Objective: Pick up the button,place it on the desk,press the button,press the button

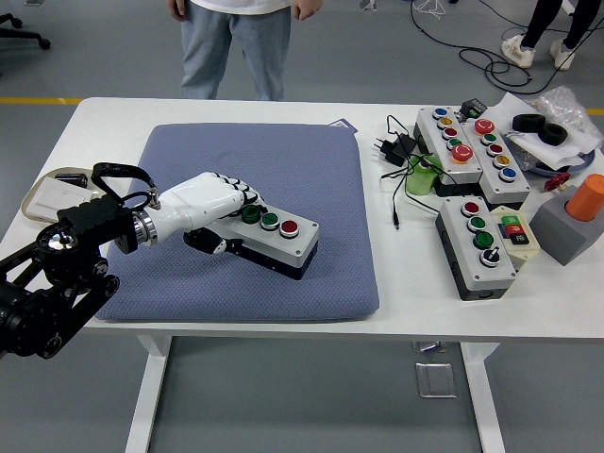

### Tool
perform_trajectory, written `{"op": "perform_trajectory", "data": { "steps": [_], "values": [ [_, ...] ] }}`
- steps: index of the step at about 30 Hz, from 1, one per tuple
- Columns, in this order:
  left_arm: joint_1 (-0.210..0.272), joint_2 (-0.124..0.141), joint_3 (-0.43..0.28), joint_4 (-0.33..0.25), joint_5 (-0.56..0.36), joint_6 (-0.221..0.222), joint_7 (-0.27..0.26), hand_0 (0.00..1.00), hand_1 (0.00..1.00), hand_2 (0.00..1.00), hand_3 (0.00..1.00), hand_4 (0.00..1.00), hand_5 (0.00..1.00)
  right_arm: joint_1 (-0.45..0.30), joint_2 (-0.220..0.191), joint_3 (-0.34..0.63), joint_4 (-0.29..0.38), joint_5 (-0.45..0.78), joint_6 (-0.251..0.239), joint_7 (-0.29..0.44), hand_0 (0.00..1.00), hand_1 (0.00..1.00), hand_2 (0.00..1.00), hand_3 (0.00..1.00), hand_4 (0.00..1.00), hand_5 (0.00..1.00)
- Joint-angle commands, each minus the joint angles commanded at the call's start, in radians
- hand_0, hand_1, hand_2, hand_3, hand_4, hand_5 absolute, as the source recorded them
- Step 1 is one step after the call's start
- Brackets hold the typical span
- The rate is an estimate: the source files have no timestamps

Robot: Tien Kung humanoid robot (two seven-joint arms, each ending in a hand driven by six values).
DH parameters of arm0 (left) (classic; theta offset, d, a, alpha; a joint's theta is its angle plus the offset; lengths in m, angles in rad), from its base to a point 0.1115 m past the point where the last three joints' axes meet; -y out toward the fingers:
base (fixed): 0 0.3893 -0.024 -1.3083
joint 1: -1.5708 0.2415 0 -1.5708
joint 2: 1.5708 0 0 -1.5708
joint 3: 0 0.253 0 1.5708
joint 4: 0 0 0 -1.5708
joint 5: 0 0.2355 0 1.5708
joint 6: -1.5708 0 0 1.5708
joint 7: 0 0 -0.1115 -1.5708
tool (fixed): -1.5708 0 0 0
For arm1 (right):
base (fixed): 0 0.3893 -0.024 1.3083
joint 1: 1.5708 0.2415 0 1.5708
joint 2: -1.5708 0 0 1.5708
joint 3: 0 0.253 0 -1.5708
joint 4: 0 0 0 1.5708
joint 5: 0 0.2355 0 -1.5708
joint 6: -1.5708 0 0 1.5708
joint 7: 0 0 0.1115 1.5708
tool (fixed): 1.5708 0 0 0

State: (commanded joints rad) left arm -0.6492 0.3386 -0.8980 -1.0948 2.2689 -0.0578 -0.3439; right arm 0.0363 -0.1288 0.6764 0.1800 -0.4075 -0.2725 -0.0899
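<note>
The left hand (209,209) grasps the button box (274,236) at its left end, fingers wrapped around it. The box (two green buttons, one red) sits tilted over the blue pad (311,170).

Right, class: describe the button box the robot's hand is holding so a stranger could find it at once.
Start at the blue-grey mat on the left half of the white table. The button box lies on it, tilted, gripped at one end by the robot's white left hand. Like the nearest box at the right, it has three buttons: two green, one red.
</note>
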Motion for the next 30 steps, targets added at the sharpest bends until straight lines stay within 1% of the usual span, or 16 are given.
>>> {"op": "perform_trajectory", "data": {
  "steps": [4, 5, 8, 10, 13, 15, 16, 17, 19, 20, 22, 23, 25, 28, 29, 30],
  "values": [
    [0.02, 0.006, -0.038, -0.051, 0.0, -0.064, 0.008, 0.77, 0.877, 0.911, 0.826, 0.543, 0.002, 0.001, 0.0, -0.001, 0.0, 0.002, 0.0, 0.001, 0.662, 0.585, 0.615, 0.591, 0.291, 0.061],
    [0.03, 0.009, -0.05, -0.07, 0.0, -0.086, 0.011, 0.836, 0.915, 0.946, 0.854, 0.569, 0.002, 0.001, 0.0, 0.0, 0.0, 0.002, 0.0, 0.001, 0.662, 0.584, 0.615, 0.591, 0.292, 0.062],
    [0.06, 0.015, -0.085, -0.122, 0.0, -0.146, 0.02, 0.836, 0.915, 0.946, 0.854, 0.569, 0.002, 0.001, 0.001, 0.002, 0.0, 0.002, 0.0, 0.001, 0.662, 0.584, 0.615, 0.591, 0.292, 0.062],
    [0.081, 0.019, -0.109, -0.153, 0.0, -0.164, 0.024, 0.836, 0.915, 0.946, 0.854, 0.569, 0.002, 0.001, 0.001, 0.004, 0.0, -0.001, 0.0, 0.001, 0.662, 0.584, 0.615, 0.591, 0.292, 0.062],
    [0.108, 0.026, -0.142, -0.2, 0.0, -0.176, 0.033, 0.869, 0.938, 0.969, 0.87, 0.597, 0.002, 0.0, 0.001, 0.004, 0.0, 0.0, 0.0, 0.001, 0.665, 0.584, 0.615, 0.591, 0.293, 0.062],
    [0.136, 0.034, -0.164, -0.256, 0.0, -0.169, 0.047, 0.869, 0.938, 0.969, 0.87, 0.597, 0.002, 0.0, 0.001, 0.004, 0.0, -0.001, 0.001, 0.001, 0.665, 0.584, 0.615, 0.591, 0.293, 0.062],
    [0.139, 0.035, -0.166, -0.265, 0.0, -0.168, 0.048, 0.869, 0.938, 0.969, 0.87, 0.597, 0.002, 0.0, 0.0, 0.004, 0.0, -0.001, 0.001, 0.001, 0.665, 0.584, 0.615, 0.591, 0.293, 0.062],
    [0.154, 0.04, -0.171, -0.289, 0.0, -0.144, 0.063, 0.643, 0.74, 0.816, 0.825, 0.548, 0.002, -0.001, 0.001, 0.005, 0.0, 0.0, 0.0, 0.001, 0.663, 0.584, 0.615, 0.592, 0.294, 0.063],
    [0.181, 0.046, -0.183, -0.342, 0.0, -0.078, 0.092, 0.643, 0.74, 0.816, 0.825, 0.548, 0.002, -0.001, 0.001, 0.006, 0.0, -0.002, 0.0, 0.001, 0.663, 0.584, 0.615, 0.592, 0.294, 0.063],
    [0.184, 0.046, -0.184, -0.35, 0.0, -0.064, 0.096, 0.643, 0.74, 0.816, 0.825, 0.548, 0.002, -0.001, 0.001, 0.006, 0.0, -0.002, 0.0, 0.001, 0.663, 0.584, 0.615, 0.592, 0.294, 0.063],
    [0.209, 0.053, -0.202, -0.401, 0.0, 0.003, 0.135, 0.643, 0.74, 0.816, 0.825, 0.548, 0.002, -0.002, 0.001, 0.007, 0.0, -0.004, 0.001, 0.0, 0.663, 0.584, 0.615, 0.592, 0.294, 0.063],
    [0.215, 0.057, -0.207, -0.419, 0.0, 0.021, 0.146, 0.229, 0.125, 0.145, 0.745, 0.426, 0.002, -0.002, 0.001, 0.006, 0.0, -0.001, 0.001, 0.001, 0.663, 0.584, 0.615, 0.591, 0.294, 0.061],
    [0.219, 0.061, -0.21, -0.445, 0.0, 0.015, 0.161, 0.229, 0.125, 0.145, 0.745, 0.426, 0.002, -0.003, 0.001, 0.006, 0.0, 0.001, 0.001, 0.001, 0.663, 0.584, 0.615, 0.591, 0.294, 0.061],
    [0.218, 0.066, -0.2, -0.463, 0.0, -0.041, 0.186, 0.229, 0.125, 0.145, 0.745, 0.426, 0.002, -0.002, 0.001, 0.007, 0.0, -0.002, 0.001, 0.0, 0.663, 0.584, 0.615, 0.591, 0.294, 0.061],
    [0.218, 0.066, -0.196, -0.466, 0.0, -0.078, 0.193, 0.119, 0.015, 0.059, 0.775, 0.328, 0.002, -0.002, 0.001, 0.007, 0.0, -0.001, 0.001, 0.0, 0.663, 0.584, 0.615, 0.591, 0.294, 0.062],
    [0.217, 0.066, -0.195, -0.467, 0.0, -0.1, 0.195, 0.119, 0.015, 0.059, 0.775, 0.328, 0.002, -0.002, 0.001, 0.006, 0.0, -0.001, 0.001, 0.0, 0.663, 0.584, 0.615, 0.591, 0.294, 0.062]
  ]
}}
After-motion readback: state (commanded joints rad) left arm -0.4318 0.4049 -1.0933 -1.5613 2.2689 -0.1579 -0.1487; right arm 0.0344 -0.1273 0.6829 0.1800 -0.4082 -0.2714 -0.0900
